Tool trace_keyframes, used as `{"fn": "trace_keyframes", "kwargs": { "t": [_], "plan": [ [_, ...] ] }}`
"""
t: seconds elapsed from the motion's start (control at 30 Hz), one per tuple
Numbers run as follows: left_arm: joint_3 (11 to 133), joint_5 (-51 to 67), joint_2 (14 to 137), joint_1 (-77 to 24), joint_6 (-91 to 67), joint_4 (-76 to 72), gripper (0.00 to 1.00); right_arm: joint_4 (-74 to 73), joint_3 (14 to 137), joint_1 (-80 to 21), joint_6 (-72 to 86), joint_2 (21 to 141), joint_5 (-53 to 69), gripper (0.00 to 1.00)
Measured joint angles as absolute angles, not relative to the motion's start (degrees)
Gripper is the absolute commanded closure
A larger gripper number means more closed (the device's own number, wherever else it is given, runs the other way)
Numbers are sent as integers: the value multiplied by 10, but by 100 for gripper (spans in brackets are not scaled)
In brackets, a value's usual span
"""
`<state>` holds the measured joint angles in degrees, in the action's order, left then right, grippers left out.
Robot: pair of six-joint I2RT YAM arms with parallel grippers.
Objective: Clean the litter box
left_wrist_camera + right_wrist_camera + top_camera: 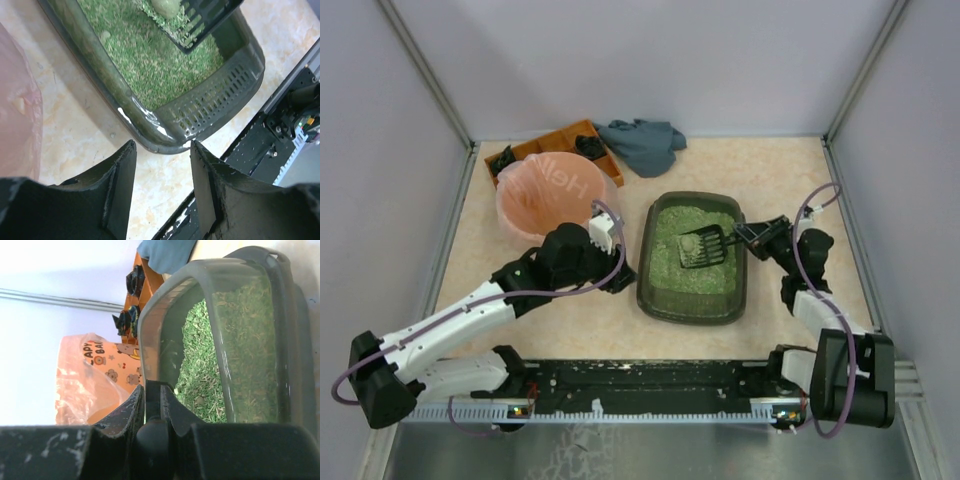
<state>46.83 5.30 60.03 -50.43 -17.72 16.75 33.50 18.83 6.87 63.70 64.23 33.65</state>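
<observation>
Right gripper (752, 236) clenches the scoop (700, 248) handle, blade ahead over the litter box (690, 310); left gripper (162, 147) gapes empty beside its near corner; pink bin (525, 215) flanks its other side; cloth (642, 145) and orange tray (565, 138) lie well beyond.

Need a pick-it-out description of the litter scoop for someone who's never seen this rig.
Find the dark grey-green litter box of green granules mid-table, just right of the pink-bagged bin. The scoop hangs over the granules, its handle gripped by the right claw. It is the only black slotted thing there, carrying a pale clump.
</observation>
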Motion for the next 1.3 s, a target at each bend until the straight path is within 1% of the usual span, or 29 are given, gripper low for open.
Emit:
{"fn": "trace_keyframes", "kwargs": {
  "t": [0.17, 0.3, 0.37, 0.47, 0.57, 0.7, 0.87, 0.97, 1.13, 1.23, 1.3],
  "plan": [
    [507, 33, 600, -504, -164, 169, 43, 348, 171, 110, 666, 607, 336, 100],
    [520, 21, 601, -504, -158, 168, 42, 381, 170, 95, 674, 615, 349, 100],
    [524, 17, 604, -503, -155, 170, 41, 385, 167, 103, 683, 615, 361, 100],
    [530, 12, 606, -502, -153, 171, 41, 391, 154, 118, 695, 605, 347, 100],
    [537, 8, 606, -494, -150, 171, 41, 395, 154, 99, 691, 607, 356, 100],
    [553, 7, 609, -484, -145, 177, 41, 397, 142, 128, 702, 592, 355, 100],
    [557, 6, 609, -470, -140, 180, 41, 402, 143, 104, 696, 594, 369, 100],
    [557, 6, 610, -465, -139, 183, 41, 408, 134, 128, 704, 587, 361, 100],
    [558, 4, 609, -454, -132, 186, 41, 421, 135, 106, 706, 605, 374, 100],
    [567, 4, 609, -448, -129, 193, 41, 431, 134, 132, 720, 606, 369, 100],
    [572, 4, 608, -443, -128, 193, 42, 442, 134, 125, 722, 607, 358, 100]
  ]
}}
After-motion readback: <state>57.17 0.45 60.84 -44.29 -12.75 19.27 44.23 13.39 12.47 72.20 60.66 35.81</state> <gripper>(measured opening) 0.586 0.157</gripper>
